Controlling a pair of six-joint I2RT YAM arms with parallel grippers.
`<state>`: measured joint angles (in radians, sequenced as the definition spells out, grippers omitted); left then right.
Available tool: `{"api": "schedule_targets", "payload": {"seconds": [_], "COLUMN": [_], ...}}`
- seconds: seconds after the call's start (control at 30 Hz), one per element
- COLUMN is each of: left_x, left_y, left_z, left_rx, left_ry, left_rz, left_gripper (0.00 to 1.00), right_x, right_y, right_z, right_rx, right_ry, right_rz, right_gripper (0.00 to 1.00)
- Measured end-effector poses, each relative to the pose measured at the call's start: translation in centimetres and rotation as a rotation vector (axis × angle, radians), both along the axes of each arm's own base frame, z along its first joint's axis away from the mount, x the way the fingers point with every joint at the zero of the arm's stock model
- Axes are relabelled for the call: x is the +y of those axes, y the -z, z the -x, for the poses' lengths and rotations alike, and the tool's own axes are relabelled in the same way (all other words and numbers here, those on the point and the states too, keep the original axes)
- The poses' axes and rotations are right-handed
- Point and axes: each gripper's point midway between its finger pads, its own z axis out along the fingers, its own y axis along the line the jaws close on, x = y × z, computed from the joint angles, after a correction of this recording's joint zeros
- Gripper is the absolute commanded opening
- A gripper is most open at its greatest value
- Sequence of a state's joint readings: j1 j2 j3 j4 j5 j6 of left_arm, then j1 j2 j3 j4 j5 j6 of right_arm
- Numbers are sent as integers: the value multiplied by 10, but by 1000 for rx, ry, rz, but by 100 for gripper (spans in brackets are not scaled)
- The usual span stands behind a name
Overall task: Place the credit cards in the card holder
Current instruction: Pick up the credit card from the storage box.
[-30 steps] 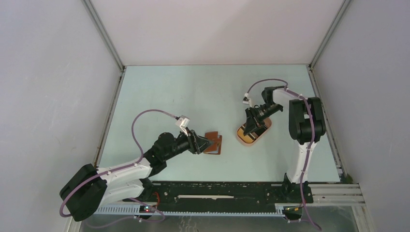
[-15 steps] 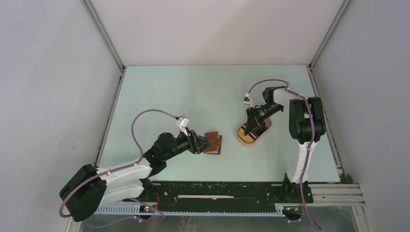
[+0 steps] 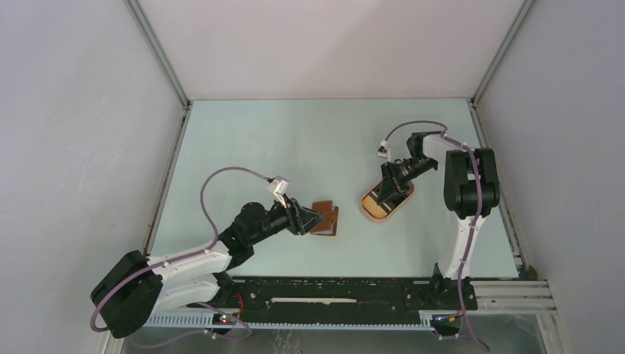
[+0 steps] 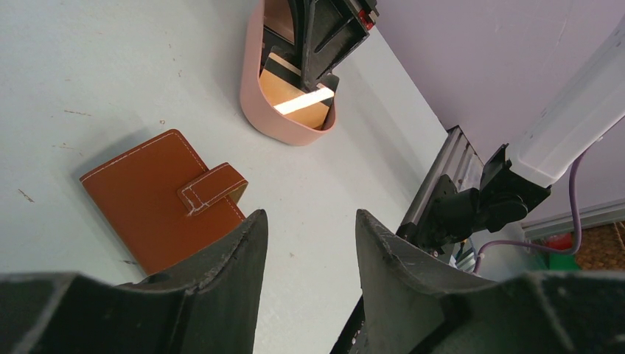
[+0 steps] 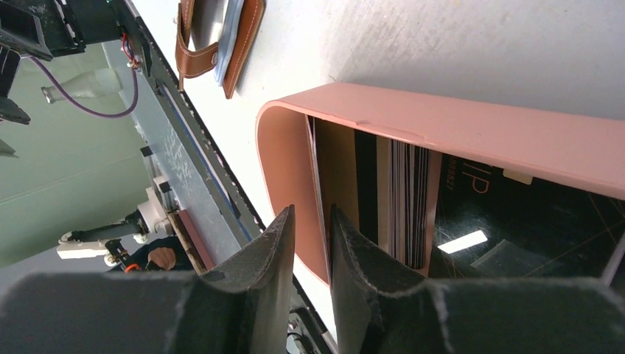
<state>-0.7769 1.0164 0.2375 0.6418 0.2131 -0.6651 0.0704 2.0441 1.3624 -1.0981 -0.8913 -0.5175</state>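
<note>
The credit cards (image 5: 402,199) lie overlapping inside the pink tray (image 5: 457,144), which sits right of the middle of the tabletop (image 3: 295,147). The right jaws hang directly over them, at the tray's rounded end nearest the near edge. The gap between these jaws is narrow and runs the same way as the card edges, so the outermost card lines up with it. A thin edge seems to run into that gap, but I cannot tell whether the jaws are pinching it or only straddling it.

The card holder (image 4: 158,195) lies flat toward the near edge, well apart from the tray on its left, with the snap tab across it (it looks closed in the left wrist view). The left jaws are spread with nothing between them, and the holder sits just ahead of them and off to one side. The right arm is therefore clearly nearer the cards and the left arm nearer the holder. Any lifted card would probably have to travel leftward across the tabletop to reach the holder.
</note>
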Motion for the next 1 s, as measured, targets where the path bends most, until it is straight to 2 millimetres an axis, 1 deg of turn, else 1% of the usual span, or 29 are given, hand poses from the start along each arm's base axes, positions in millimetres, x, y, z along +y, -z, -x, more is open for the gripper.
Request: {"api": "schedule_targets", "payload": {"seconds": [0.53,0.83,1.0], "left_x": [0,0,0], "left_y": [0,0,0], "left_z": [0,0,0], "left_rx": [0,0,0], "left_ry": [0,0,0], "left_rz": [0,0,0], "left_gripper": [53,53,53], "right_x": [-12,-15,-21], "right_y": [-2,-2,-3], "right_z": [-4,-5,-8], "right_rx": [9,8,8], "right_ry": [43,53,73], "right_rz": [-10,-12,-14], "right_gripper": [31,19,20]}}
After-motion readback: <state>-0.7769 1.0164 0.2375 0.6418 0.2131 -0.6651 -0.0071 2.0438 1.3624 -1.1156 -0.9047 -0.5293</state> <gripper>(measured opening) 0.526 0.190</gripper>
